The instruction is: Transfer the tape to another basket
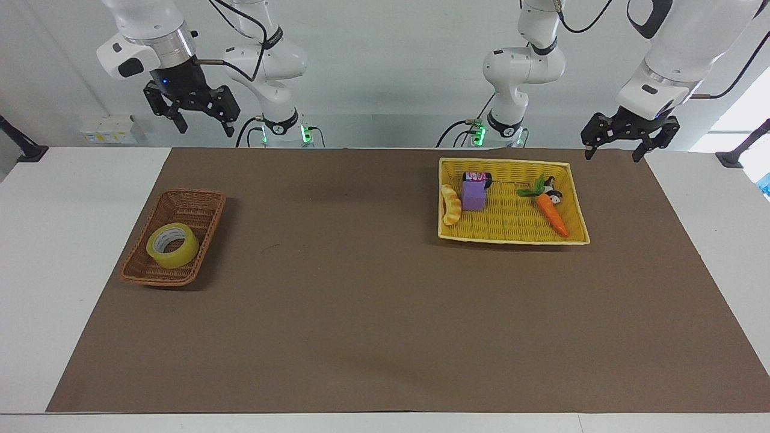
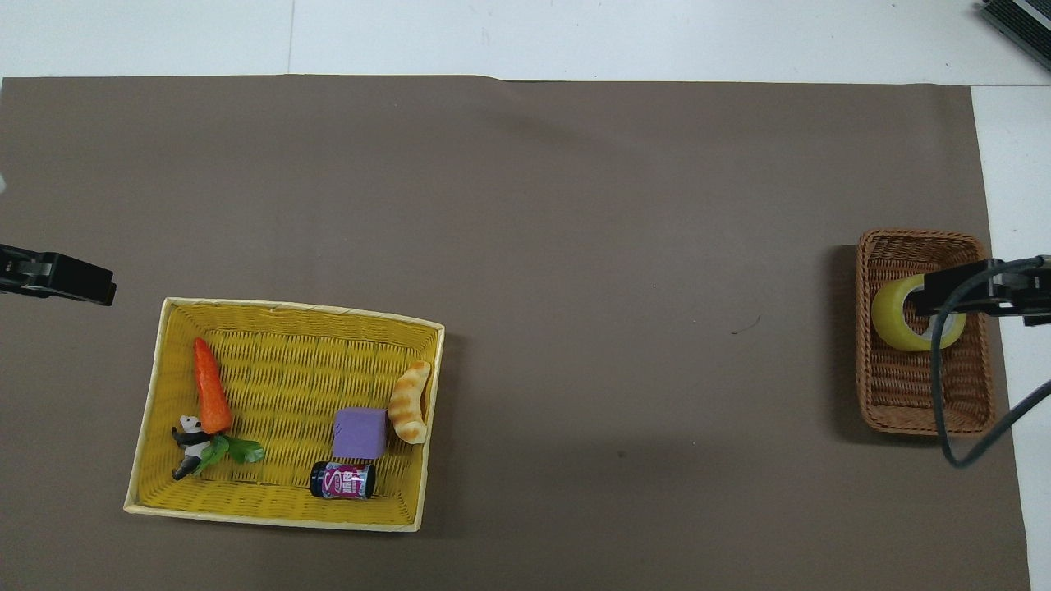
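The yellow tape [image 1: 178,259] lies flat in the narrow brown wicker basket [image 1: 187,203], at the right arm's end of the table. My right gripper [image 1: 204,127] hangs open and empty, high in the air and well clear of the tape. In the overhead view the right gripper [image 2: 981,297] and its cable cover part of the tape [image 2: 889,316] in the brown basket [image 2: 920,406]. My left gripper [image 1: 612,155] is open and empty, raised beside the corner of the yellow basket [image 1: 511,231] and waiting. It shows at the overhead view's edge [image 2: 57,277].
The yellow basket [image 2: 287,369] holds a carrot [image 1: 552,213], a panda figure [image 2: 187,435], a purple block [image 1: 473,195], a small can [image 1: 477,177] and a bread piece [image 1: 450,204]. A brown mat [image 1: 361,300] covers the table between the two baskets.
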Motion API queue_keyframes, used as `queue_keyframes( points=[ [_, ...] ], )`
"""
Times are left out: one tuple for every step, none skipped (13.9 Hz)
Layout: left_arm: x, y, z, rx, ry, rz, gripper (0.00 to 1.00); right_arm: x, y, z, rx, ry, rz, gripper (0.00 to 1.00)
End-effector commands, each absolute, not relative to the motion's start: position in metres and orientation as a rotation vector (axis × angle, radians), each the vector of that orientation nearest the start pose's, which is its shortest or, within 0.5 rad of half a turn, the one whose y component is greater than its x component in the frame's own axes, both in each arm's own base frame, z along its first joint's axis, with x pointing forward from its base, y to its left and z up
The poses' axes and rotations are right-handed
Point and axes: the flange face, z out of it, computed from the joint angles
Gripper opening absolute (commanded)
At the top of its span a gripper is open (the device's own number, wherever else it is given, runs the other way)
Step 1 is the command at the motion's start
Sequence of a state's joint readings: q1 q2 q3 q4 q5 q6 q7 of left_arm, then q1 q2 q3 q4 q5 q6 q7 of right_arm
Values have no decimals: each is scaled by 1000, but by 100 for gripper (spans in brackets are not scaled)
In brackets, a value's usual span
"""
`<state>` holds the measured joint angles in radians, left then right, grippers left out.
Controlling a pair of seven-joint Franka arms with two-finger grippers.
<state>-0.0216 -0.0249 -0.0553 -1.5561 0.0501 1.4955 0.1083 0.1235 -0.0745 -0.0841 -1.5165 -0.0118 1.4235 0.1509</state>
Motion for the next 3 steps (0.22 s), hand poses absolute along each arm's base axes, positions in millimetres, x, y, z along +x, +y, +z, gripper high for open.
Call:
queue_keyframes(
  points=[
    [537, -33, 644, -3070, 289, 66, 100, 514, 13, 677, -3127, 150, 7, 100],
    [537, -34, 644, -3070, 291, 66, 100, 514, 12, 676, -3127, 152, 9, 100],
    [537, -34, 644, -3069, 291, 66, 100, 514, 12, 677, -3127, 152, 7, 100]
  ],
)
